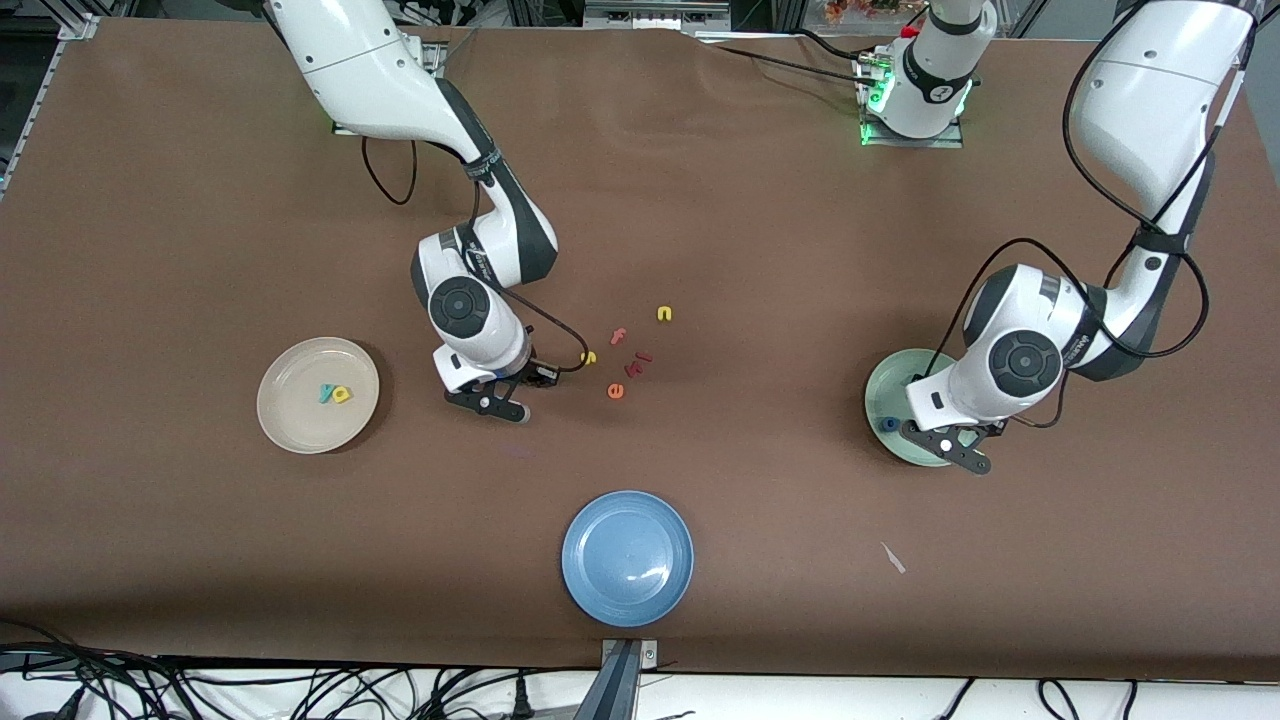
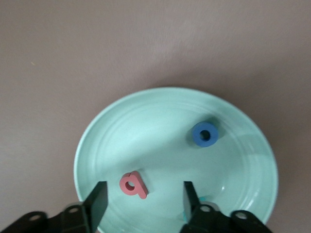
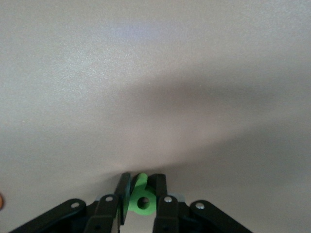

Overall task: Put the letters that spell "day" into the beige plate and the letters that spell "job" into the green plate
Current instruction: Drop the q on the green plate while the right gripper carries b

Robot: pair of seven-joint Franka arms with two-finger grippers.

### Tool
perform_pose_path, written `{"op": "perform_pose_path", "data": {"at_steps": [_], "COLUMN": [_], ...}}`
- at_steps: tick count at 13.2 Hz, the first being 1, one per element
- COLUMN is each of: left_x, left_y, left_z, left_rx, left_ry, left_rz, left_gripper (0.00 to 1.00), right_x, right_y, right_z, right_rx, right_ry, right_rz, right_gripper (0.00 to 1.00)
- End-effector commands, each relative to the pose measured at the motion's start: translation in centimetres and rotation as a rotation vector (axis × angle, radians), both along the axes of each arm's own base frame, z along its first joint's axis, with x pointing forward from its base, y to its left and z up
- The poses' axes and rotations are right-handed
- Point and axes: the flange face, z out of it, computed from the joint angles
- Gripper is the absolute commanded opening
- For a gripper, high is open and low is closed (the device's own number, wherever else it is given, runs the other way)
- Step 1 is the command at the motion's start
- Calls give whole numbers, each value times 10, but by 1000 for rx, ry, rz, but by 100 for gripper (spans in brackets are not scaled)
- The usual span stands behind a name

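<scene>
One letter, the green "d" (image 3: 142, 200), sits pinched in the right gripper (image 3: 142, 196) over bare table and could slip before reaching the beige plate (image 1: 290, 420), while the left gripper (image 2: 143, 201) hangs spread over the green plate (image 2: 121, 126).

"o" (image 2: 204, 134) and "b" (image 2: 132, 185) lie in one plate (image 2: 160, 111) — "y" (image 1: 326, 392), "a" (image 1: 342, 394) in another (image 1: 290, 420).
</scene>
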Motion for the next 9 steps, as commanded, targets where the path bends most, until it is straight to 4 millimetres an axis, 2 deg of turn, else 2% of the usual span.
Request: {"op": "perform_pose_path", "data": {"at_steps": [1, 4, 6, 7, 9], "left_x": [-9, -24, -26, -25, -13], "left_y": [-42, -91, -107, -109, -96], "left_z": [71, 149, 200, 225, 275], "left_rx": [22, 78, 87, 84, 44], "left_ry": [-21, 61, 84, 77, 20], "left_rz": [-45, -82, -81, -73, -31], "left_gripper": [100, 100, 100, 100, 100], "right_x": [15, 24, 32, 37, 38], "right_y": [-9, -33, -66, -86, -121], "right_z": [20, 36, 45, 49, 51], "right_rx": [-26, -46, -70, -80, -92], "right_ry": [33, 50, 80, 86, 100], "right_rz": [43, 110, 174, 199, 270], "right_gripper": [6, 5, 5, 5, 5]}}
